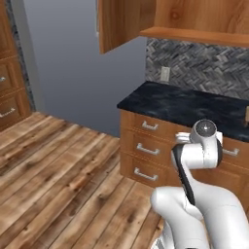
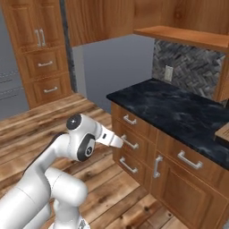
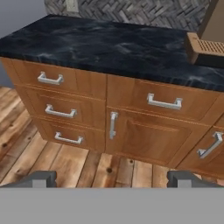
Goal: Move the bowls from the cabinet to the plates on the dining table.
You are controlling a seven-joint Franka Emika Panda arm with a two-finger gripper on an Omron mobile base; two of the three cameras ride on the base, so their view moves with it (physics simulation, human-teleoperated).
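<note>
Veined black stone counter (image 3: pixel 109 48) tops orange-brown drawers (image 3: pixel 61 96) at frame centre; the gripper (image 3: pixel 112 178) gapes wide apart over bare plank floor (image 1: pixel 53 170).

Black, white-veined marble counter top (image 3: pixel 109 48), smooth with a faint sheen, over orange-brown wooden drawer fronts (image 3: pixel 61 109) bearing brushed grey metal bar handles (image 3: pixel 164 103). Grey herringbone tile backsplash (image 1: pixel 204 65) at 12 o'clock, rough-looking. Knotty plank wood floor (image 1: pixel 58 180), matt. Orange-brown wooden wall cabinet (image 1: pixel 126 24), smooth-grained.
</note>
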